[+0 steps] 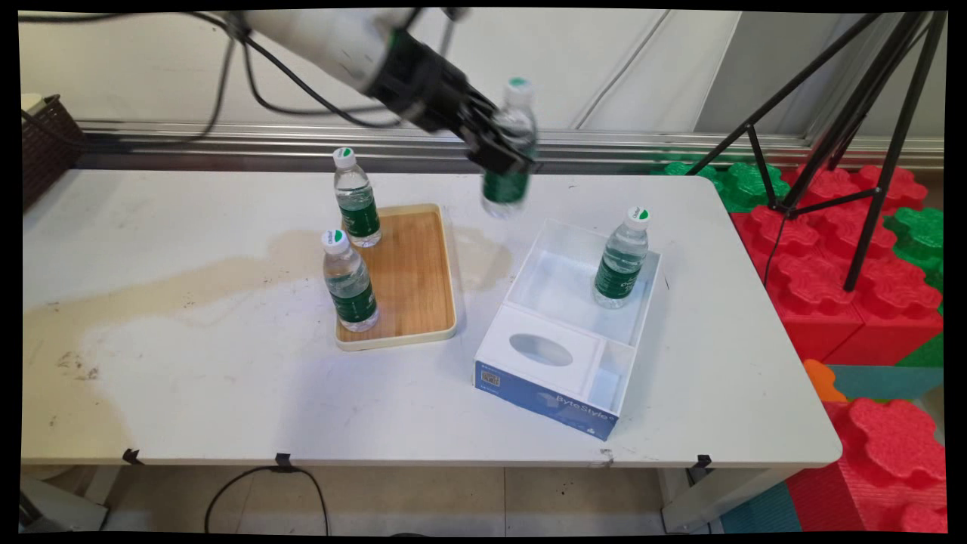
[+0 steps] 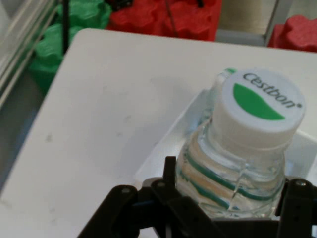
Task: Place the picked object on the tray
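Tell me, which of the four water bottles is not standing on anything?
The bottle clamped in the gripper, lifted above the table. Two others stand on the wooden tray, one in the white box.

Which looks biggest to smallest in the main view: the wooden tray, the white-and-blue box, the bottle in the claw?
1. White-and-blue box
2. Wooden tray, slightly smaller
3. Bottle gripped by the claw, raised, so nearness may mislead

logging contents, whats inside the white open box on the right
One upright water bottle stands in the white box's large compartment. The small compartment's floor is partly hidden by its wall.
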`<state>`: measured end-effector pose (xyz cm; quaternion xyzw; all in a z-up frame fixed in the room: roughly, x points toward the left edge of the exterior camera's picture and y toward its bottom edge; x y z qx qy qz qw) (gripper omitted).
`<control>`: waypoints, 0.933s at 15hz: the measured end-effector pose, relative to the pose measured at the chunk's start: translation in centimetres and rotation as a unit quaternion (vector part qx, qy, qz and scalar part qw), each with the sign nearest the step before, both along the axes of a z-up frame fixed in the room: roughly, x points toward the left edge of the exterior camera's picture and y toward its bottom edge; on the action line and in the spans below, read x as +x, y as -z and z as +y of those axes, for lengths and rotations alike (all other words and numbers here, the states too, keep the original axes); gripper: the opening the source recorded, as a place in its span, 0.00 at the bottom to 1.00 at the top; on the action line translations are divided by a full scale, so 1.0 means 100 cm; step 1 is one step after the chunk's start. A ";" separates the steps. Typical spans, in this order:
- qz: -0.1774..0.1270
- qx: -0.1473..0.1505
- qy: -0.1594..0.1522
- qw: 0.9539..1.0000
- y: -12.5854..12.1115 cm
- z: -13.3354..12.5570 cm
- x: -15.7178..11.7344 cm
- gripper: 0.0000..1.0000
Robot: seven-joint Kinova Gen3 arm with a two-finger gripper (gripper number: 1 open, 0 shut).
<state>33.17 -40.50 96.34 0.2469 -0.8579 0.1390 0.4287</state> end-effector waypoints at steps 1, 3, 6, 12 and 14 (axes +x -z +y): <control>-0.003 -0.002 -0.001 1.000 -0.004 -0.003 0.010 0.00; -0.012 -0.006 -0.001 1.000 -0.012 -0.010 0.034 0.00; -0.029 -0.012 0.010 0.999 -0.019 -0.023 0.067 0.00; -0.048 0.019 0.038 0.998 0.003 -0.065 0.116 0.00; -0.047 0.032 0.043 0.998 0.012 -0.073 0.123 0.00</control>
